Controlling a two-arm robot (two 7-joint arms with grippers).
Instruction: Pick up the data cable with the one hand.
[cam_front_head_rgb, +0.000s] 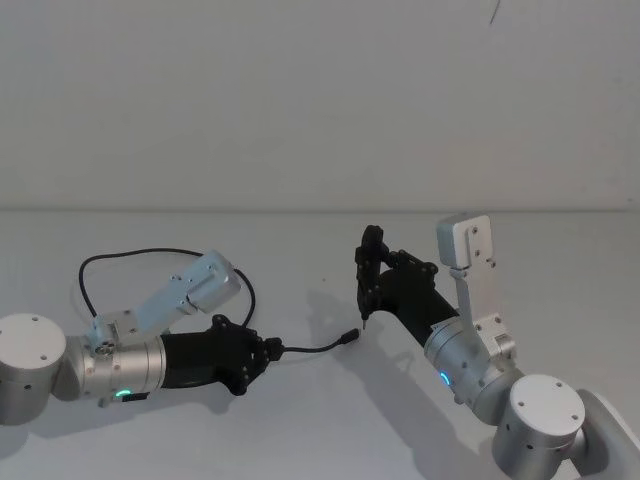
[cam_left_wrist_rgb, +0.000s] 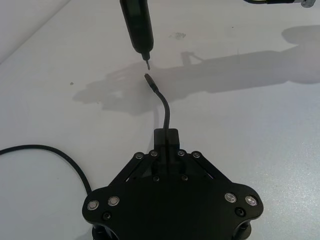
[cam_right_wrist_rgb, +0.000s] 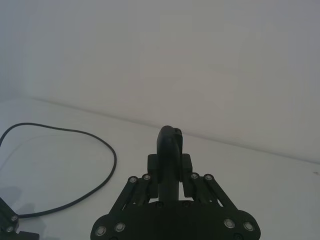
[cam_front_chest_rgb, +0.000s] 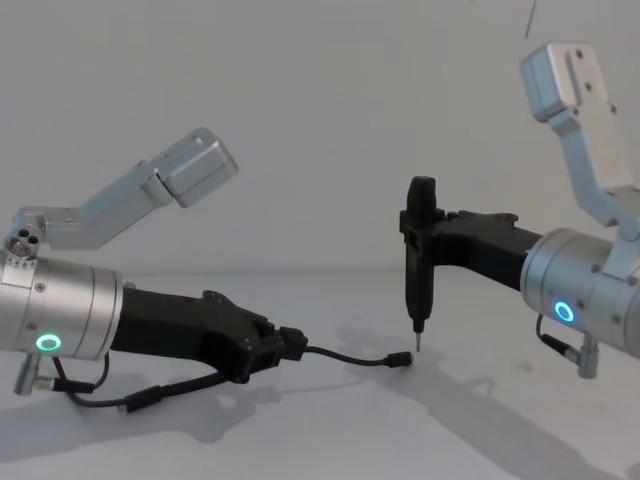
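My left pincer is shut tight on the cable, close to one end. The short bit with its plug sticks out in front. It points at the tip of the pen tool, close but not touching. My right pincer grips that tool upright. The rest of the cable lies in a big loop on the worktop by my left arm. I think the grab is done. Next I should lift up slowly, so the loop follows and nothing slips out.

No writing, label, brand or number can be read anywhere.
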